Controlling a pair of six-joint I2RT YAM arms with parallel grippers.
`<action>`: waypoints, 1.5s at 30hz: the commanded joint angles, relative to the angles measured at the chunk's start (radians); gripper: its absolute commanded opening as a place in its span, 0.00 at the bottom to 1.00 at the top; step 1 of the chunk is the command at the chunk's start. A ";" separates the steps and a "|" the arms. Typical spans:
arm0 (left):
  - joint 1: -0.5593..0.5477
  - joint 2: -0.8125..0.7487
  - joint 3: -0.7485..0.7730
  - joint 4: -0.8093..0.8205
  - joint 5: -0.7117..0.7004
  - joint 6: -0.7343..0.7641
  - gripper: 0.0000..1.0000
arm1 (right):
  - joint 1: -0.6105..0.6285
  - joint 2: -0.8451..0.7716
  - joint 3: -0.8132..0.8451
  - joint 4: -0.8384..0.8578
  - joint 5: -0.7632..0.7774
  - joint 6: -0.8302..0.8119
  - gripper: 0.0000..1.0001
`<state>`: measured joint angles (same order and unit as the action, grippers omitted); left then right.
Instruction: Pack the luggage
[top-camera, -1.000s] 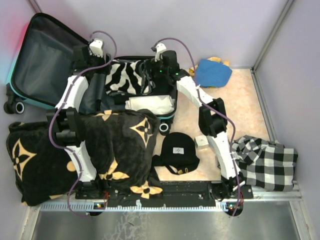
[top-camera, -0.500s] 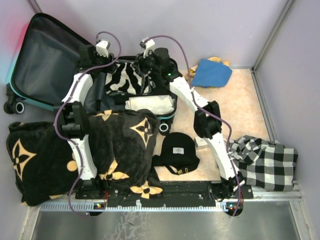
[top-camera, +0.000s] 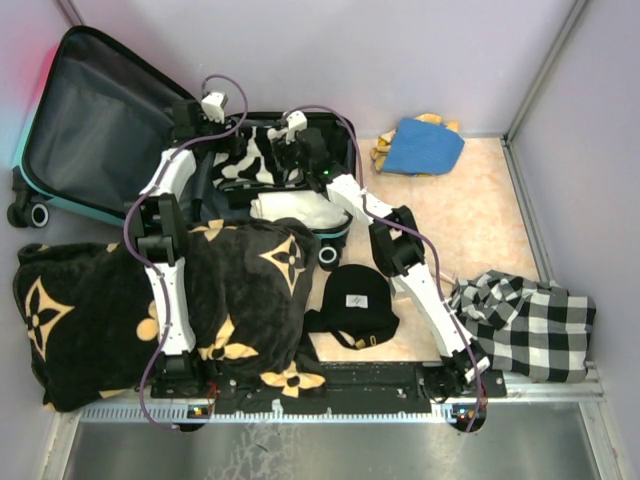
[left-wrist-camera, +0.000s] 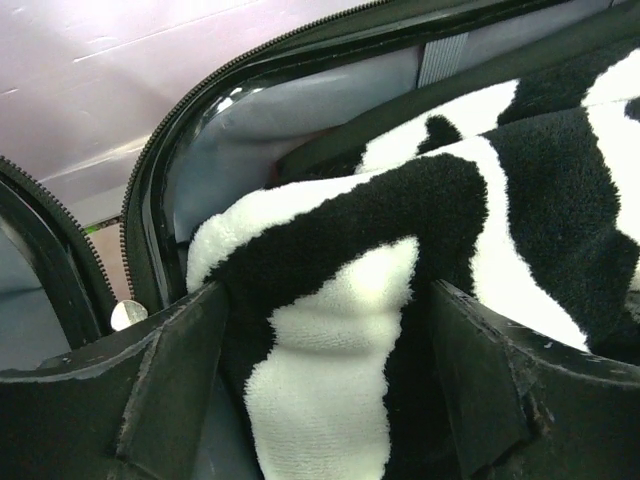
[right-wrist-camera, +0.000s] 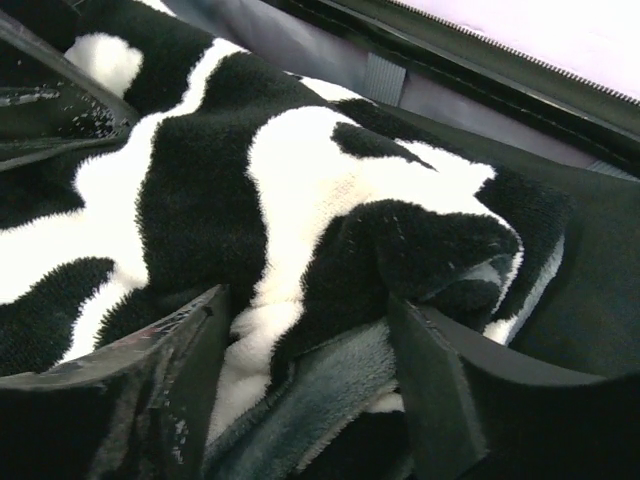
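Observation:
The luggage lies open at the back left, its grey-lined lid tilted up against the wall. A black-and-white zebra fleece blanket is bunched in the base half. My left gripper is at the blanket's left side and my right gripper at its middle right. In the left wrist view the left gripper has a thick fold of the fleece filling its jaws. In the right wrist view the right gripper is open round a bunched edge of the fleece.
A white garment lies in the suitcase's near part. A big black blanket with tan flowers covers the near left. A black beanie, a black-and-white checked shirt and a blue cloth lie to the right.
Both grippers have moved inward from the suitcase's side edges toward each other over the zebra blanket, which is now bunched narrower.

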<state>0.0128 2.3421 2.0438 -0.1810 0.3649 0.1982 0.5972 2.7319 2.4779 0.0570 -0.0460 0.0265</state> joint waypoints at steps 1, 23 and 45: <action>-0.004 0.065 0.065 -0.067 -0.027 0.019 0.88 | -0.034 -0.004 -0.020 -0.058 0.038 -0.017 0.69; -0.025 -0.362 -0.189 0.018 0.017 0.220 1.00 | -0.202 -0.782 -0.426 -0.596 -0.383 -0.188 0.99; -0.171 -0.403 -0.280 0.057 0.058 0.254 0.99 | -1.078 -1.426 -1.271 -1.301 -0.167 -0.872 0.87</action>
<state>-0.1379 1.9759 1.7615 -0.1677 0.4065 0.4412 -0.3321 1.2896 1.3033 -1.1282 -0.3309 -0.6361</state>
